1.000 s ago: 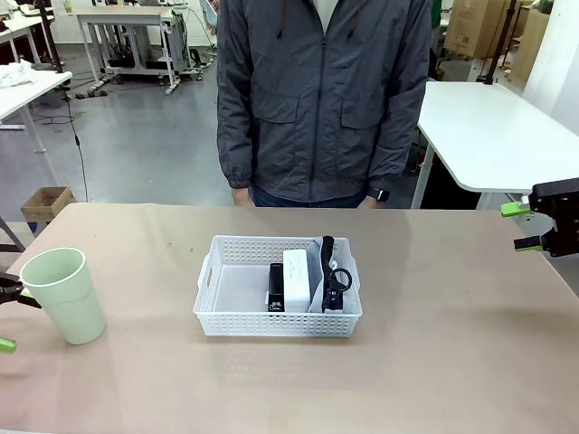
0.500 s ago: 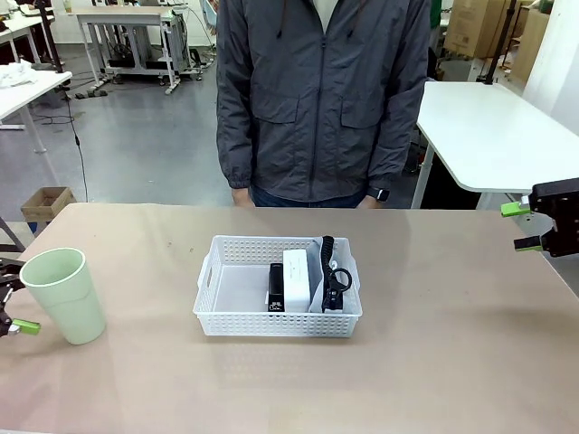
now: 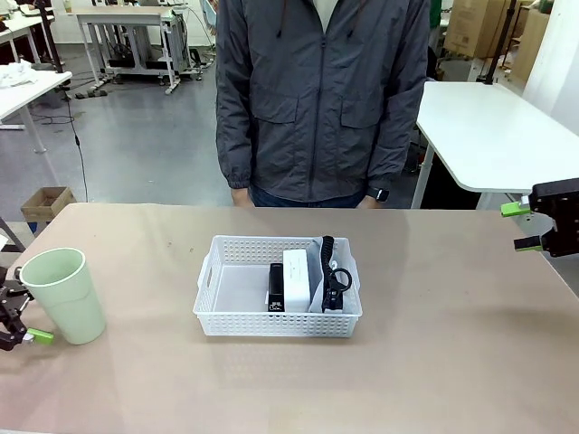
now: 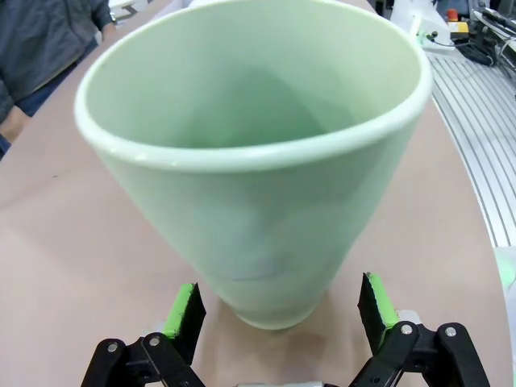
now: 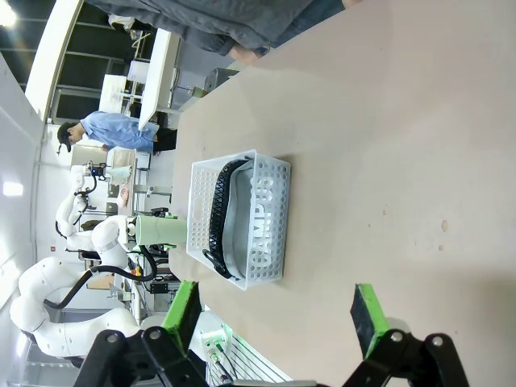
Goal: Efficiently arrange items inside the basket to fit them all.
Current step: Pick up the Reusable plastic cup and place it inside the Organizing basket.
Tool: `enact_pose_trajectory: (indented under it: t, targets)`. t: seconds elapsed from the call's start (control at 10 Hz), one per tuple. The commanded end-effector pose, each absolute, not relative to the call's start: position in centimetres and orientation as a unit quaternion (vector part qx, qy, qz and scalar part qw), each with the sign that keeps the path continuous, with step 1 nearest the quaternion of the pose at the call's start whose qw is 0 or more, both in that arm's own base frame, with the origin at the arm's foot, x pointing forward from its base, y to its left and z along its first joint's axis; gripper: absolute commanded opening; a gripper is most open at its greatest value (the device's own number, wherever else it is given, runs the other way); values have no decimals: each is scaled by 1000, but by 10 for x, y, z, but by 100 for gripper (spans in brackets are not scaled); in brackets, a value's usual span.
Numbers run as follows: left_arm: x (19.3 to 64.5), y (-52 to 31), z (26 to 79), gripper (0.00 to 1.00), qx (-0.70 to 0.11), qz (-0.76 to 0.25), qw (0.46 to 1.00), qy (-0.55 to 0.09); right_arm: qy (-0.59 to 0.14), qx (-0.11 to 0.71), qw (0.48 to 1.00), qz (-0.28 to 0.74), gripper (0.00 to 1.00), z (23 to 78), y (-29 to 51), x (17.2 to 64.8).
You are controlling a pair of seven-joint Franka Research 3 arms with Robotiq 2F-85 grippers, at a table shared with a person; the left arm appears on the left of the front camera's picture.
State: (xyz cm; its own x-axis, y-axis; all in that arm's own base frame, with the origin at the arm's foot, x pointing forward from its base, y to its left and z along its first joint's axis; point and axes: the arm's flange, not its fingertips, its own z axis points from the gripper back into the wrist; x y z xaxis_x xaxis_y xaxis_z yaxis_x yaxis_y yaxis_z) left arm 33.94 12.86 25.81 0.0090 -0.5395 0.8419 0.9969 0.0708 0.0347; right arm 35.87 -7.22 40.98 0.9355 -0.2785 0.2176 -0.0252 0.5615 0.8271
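Beige surface (image 3: 452,362), basket (image 3: 226,280) mid-way holding pouch (image 3: 318,262), box (image 3: 296,278) and stapler (image 3: 275,287); left tool (image 4: 282,310) gapes astride the upright cup (image 3: 63,294), right tool (image 3: 534,226) open, empty, aloft.

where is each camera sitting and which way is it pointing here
Front view: sits on the robot's side, looks across the table at the basket and the person standing beyond it; the left tool and right tool sit at the picture's edges.
Left wrist view: on the left arm, low, looking along its open fingers at the cup between them.
Right wrist view: on the right arm, rolled sideways, looking over its open fingers across the table to the basket.
Shared: cup and basket show in both front and right wrist views.
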Motion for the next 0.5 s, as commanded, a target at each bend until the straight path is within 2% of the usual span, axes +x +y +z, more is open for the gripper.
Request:
enact_pose_trajectory:
  t: [0.0,0.4]
  targets:
    - [308,115,201,100,-315,-612,614,-385,-166,467,866,-70,100,410,-72,358]
    - [308,96,192,100,-349,-604,603,-388,-166,467,866,-70,100,410,-72,358]
